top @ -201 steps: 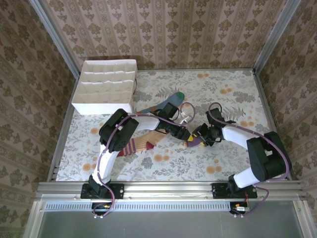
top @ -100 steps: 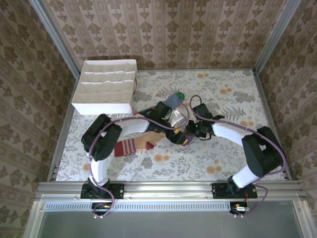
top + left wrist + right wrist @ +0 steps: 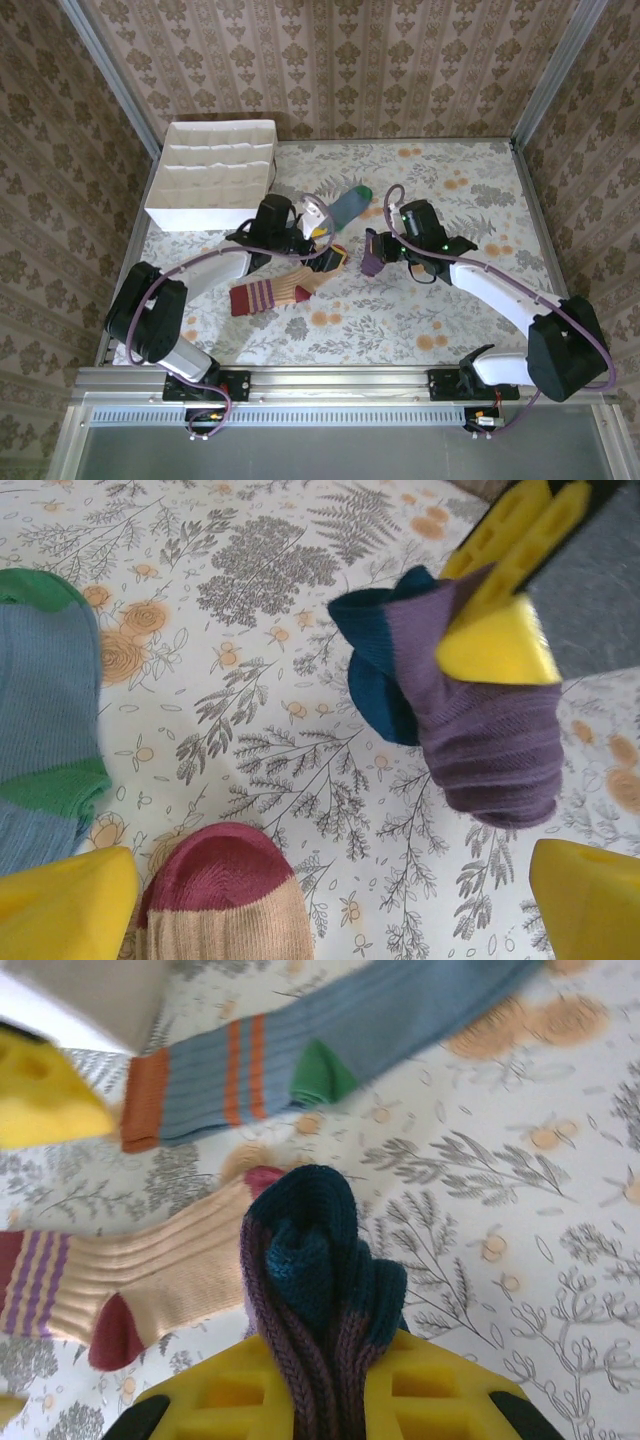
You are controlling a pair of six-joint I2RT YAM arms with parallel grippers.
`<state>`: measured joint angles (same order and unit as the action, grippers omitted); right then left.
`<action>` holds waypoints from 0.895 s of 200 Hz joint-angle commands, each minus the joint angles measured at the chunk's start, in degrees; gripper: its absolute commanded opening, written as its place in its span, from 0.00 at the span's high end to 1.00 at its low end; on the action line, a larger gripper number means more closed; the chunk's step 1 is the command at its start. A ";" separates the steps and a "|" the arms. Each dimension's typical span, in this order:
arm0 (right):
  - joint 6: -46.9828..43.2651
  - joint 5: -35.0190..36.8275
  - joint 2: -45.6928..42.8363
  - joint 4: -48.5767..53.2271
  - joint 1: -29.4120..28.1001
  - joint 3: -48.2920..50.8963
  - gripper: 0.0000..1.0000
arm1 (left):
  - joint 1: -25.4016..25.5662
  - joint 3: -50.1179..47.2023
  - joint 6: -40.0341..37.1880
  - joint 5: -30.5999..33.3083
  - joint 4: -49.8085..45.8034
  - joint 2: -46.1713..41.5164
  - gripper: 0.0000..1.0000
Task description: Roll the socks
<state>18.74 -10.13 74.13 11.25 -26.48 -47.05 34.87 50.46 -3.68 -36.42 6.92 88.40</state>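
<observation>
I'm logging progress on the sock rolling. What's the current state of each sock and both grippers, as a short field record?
purple sock: bunched into a roll, clamped in the right gripper
peach sock: flat on the table, unrolled
grey-blue sock: flat, unrolled, green toe pointing away from the arms
left gripper: open, holding nothing, over the peach sock's toe
white box: far left of the table, apart from the socks

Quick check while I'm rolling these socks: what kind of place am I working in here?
Probably a staged robot test cell, not a real room: wallpapered panels set in an aluminium frame, a floral-covered table, and a white partitioned box beside laundry like the purple sock.
</observation>
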 commanded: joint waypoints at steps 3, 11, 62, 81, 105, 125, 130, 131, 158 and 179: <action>-7.05 -2.04 -2.05 -1.98 -1.84 -2.34 1.00 | 0.25 0.46 2.20 -9.84 4.03 0.30 0.01; -7.84 -2.00 -2.16 -1.82 -2.23 -3.17 1.00 | 0.95 -0.79 2.64 -9.74 7.57 -0.40 0.02; -10.90 -2.08 -1.15 -1.98 -5.22 -8.04 1.00 | 2.83 -0.44 10.06 -11.74 16.86 1.49 0.07; -11.18 -3.05 -0.47 -1.90 -5.82 -9.85 1.00 | 2.83 -0.56 11.01 -11.80 18.05 1.96 0.07; -10.17 -5.15 0.22 -2.74 -6.13 -11.05 1.00 | 2.66 -0.06 10.90 -12.73 17.90 2.04 0.10; -9.28 -6.37 0.70 -3.69 -6.14 -11.69 1.00 | 2.17 0.43 11.11 -13.64 17.77 2.15 0.15; -9.10 -6.39 0.85 -3.60 -6.21 -11.98 1.00 | 2.03 0.56 11.23 -13.79 17.80 2.15 0.16; -9.09 -6.39 0.89 -3.51 -6.21 -12.00 1.00 | 1.99 0.58 11.33 -13.82 17.79 2.14 0.16; -8.76 -4.55 2.00 -3.21 -6.30 -12.98 1.00 | 1.26 0.57 10.67 -13.52 16.17 0.91 0.19; -9.44 -1.14 4.30 -1.25 -6.64 -15.79 1.00 | 0.15 -0.76 8.08 -10.74 12.07 -2.10 0.18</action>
<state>9.23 -14.09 76.05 9.34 -32.42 -58.43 36.32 49.58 6.44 -48.31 22.41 89.86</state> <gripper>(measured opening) 0.142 0.818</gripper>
